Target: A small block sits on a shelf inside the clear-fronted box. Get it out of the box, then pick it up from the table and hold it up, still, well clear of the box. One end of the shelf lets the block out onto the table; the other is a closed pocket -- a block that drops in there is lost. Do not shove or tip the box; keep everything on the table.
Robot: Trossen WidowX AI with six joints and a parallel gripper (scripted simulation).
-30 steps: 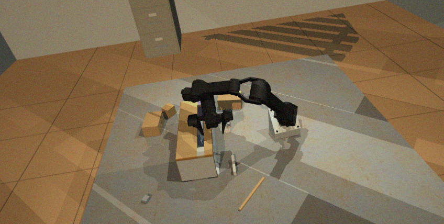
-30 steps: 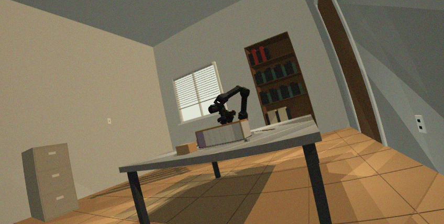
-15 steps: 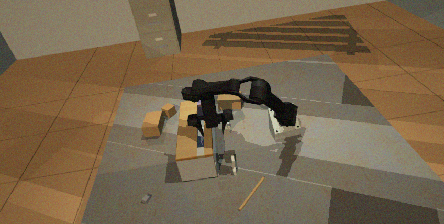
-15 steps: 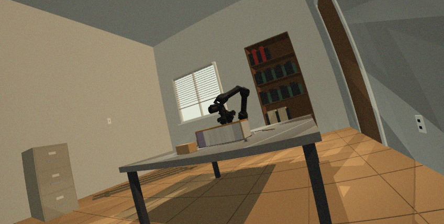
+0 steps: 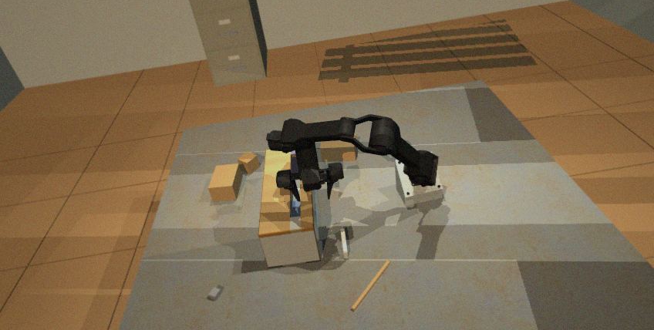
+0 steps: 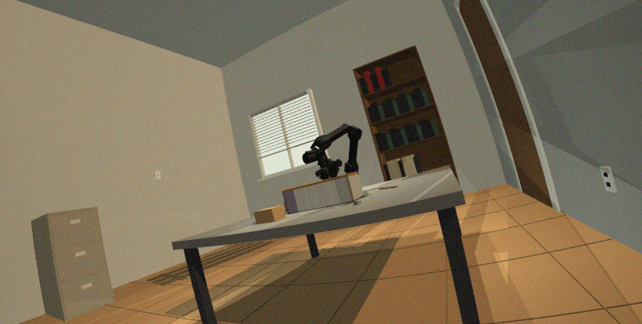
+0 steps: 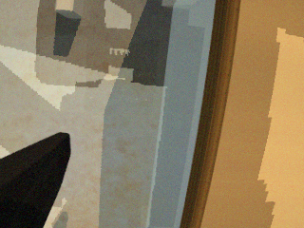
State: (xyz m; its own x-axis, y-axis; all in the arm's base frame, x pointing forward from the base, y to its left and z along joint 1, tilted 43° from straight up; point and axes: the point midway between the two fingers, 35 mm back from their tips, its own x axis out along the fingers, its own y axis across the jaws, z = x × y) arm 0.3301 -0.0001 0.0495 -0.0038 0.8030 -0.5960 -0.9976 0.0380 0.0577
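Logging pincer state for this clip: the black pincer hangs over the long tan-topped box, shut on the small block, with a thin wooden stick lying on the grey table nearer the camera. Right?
Not quite. The black pincer is open and holds nothing, as the top view shows. The rest stands: it hangs over the long tan-topped box, and the thin wooden stick lies on the grey table nearer the camera.

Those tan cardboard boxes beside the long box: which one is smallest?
The little box at the back left, leaning against the bigger box. The third box, half hidden under the arm, looks larger too.
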